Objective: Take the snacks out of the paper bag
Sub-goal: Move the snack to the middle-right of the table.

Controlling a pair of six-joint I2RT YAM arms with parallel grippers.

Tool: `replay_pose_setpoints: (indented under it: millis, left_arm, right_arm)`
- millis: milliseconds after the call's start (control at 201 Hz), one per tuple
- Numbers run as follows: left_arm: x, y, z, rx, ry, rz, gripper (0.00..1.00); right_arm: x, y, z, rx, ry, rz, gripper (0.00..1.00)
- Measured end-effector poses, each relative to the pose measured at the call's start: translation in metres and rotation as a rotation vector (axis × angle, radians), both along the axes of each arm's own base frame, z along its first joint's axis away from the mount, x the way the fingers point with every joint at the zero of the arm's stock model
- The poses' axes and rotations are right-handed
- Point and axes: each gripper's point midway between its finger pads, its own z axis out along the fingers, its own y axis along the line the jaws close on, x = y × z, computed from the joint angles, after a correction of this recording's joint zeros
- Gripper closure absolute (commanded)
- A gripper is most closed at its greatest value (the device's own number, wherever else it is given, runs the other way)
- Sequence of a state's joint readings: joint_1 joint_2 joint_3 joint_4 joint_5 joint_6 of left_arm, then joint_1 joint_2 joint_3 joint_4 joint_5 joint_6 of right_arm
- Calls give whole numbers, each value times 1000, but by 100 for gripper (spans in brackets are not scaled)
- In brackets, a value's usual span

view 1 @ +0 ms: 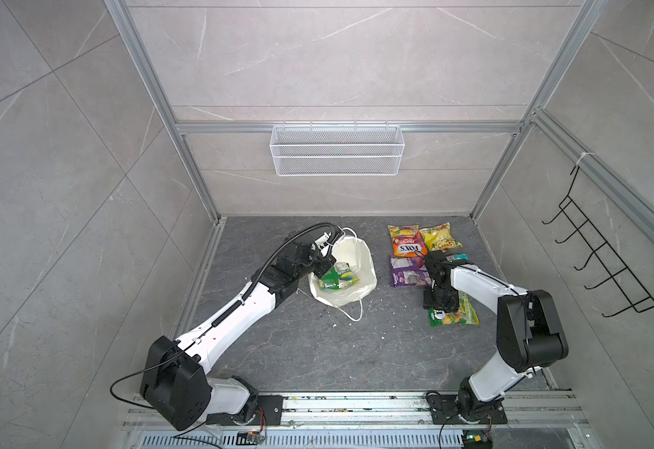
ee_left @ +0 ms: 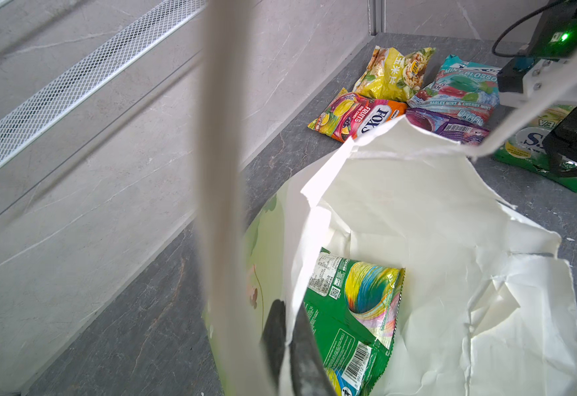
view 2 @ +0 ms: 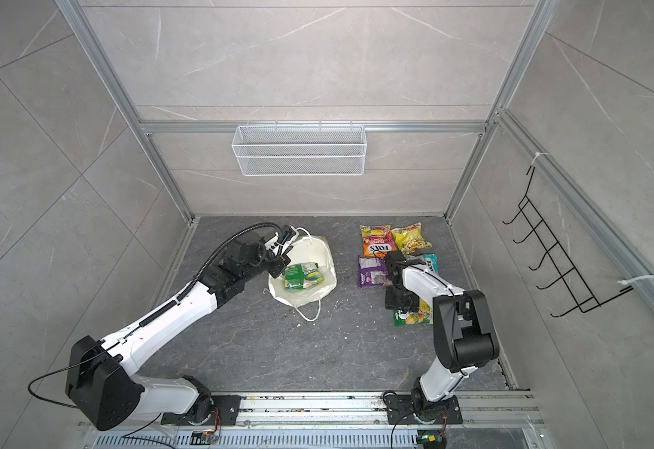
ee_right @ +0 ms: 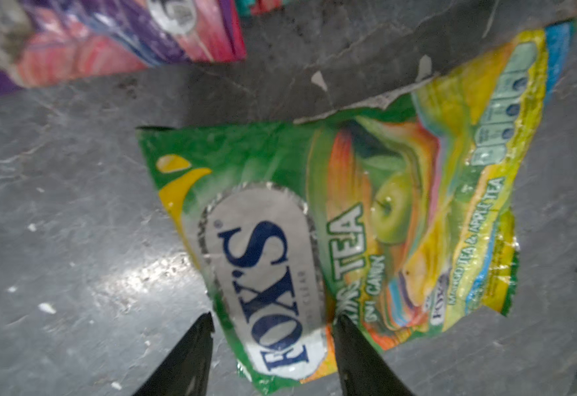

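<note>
Top views first. I'm pinching the rim of the bag [view 1: 368,272] with my left hand [view 1: 323,266], holding the mouth open in the middle of the tabletop [view 1: 317,350]. One green packet [view 1: 339,276] is lying inside. Off to the side, four snacks [view 1: 407,245] are lying out in a cluster: orange, yellow, purple and teal. My right hand [view 1: 440,301] is hanging over a fifth, the tea packet [view 1: 459,317].

Left wrist: my left hand [ee_left: 288,343] is squeezing tight on the bag's [ee_left: 417,212] paper edge, no gap between the fingers. The green packet [ee_left: 355,308] is sitting at the bottom, barcode side up.

Right wrist: my right hand [ee_right: 273,320] is standing roughly half open, tips straddling one end of the tea packet [ee_right: 348,212], which is lying flat on the tabletop. It's not gripping anything, far as I can tell.

So I reckon I'm finishing the drop-off of number five, with one to go. The next move calls for lifting the right hand clear, swinging over to the bag mouth, and reaching down to pinch that crinkly packet without snagging the paper wall.
</note>
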State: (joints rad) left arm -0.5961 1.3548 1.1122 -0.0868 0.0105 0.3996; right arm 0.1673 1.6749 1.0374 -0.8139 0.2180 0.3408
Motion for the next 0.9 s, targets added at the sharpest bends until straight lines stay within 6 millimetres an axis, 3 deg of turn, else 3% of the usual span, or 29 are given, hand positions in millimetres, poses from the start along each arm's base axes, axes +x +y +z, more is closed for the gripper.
replay_pose_setpoints:
  millis: [319,637,782,896]
  left_arm:
    - [0,0,-1,-3,1,1,100]
    - [0,0,-1,-5,3,3,100]
    - [0,0,-1,-5,4,2,100]
    - [-1,-1,-1,-7,6,-5,100]
  right_arm:
    - [1,-21,-1,-127,6,-4,51]
    - [5,-30,5,-188,6,-4,45]
    - [26,-18,26,-126,-63,1,45]
    - [50,4,71,-21,-222,50,49]
